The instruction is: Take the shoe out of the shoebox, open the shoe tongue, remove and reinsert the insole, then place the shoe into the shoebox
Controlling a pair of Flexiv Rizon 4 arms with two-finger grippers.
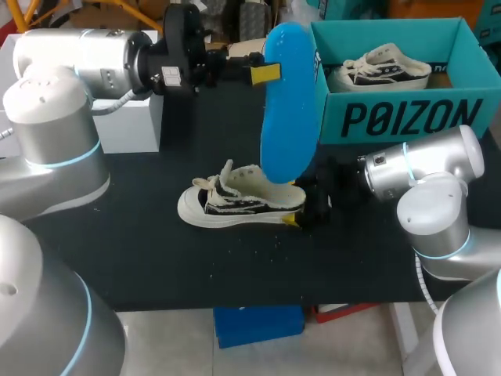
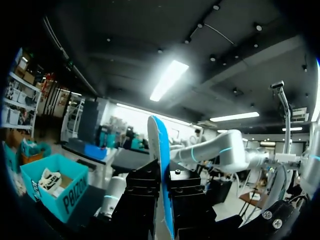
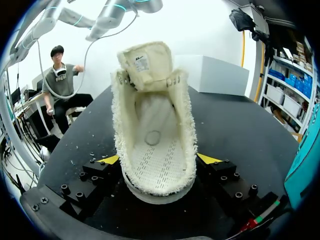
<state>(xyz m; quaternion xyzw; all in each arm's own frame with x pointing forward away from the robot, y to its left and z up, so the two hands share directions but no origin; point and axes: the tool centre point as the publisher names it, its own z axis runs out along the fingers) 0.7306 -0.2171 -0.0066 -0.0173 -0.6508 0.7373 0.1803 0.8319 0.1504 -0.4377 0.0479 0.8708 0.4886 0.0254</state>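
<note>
The left gripper (image 1: 264, 74) is pinching the blue insole (image 1: 290, 102), hanging it just above the shoe (image 1: 235, 200) that the right gripper (image 1: 301, 213) is clamping by the heel; reinsertion seems next, needing the insole lowered into the opening.

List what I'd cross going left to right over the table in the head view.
White box → loose sneaker → blue insole → teal shoebox with a second sneaker inside.
</note>
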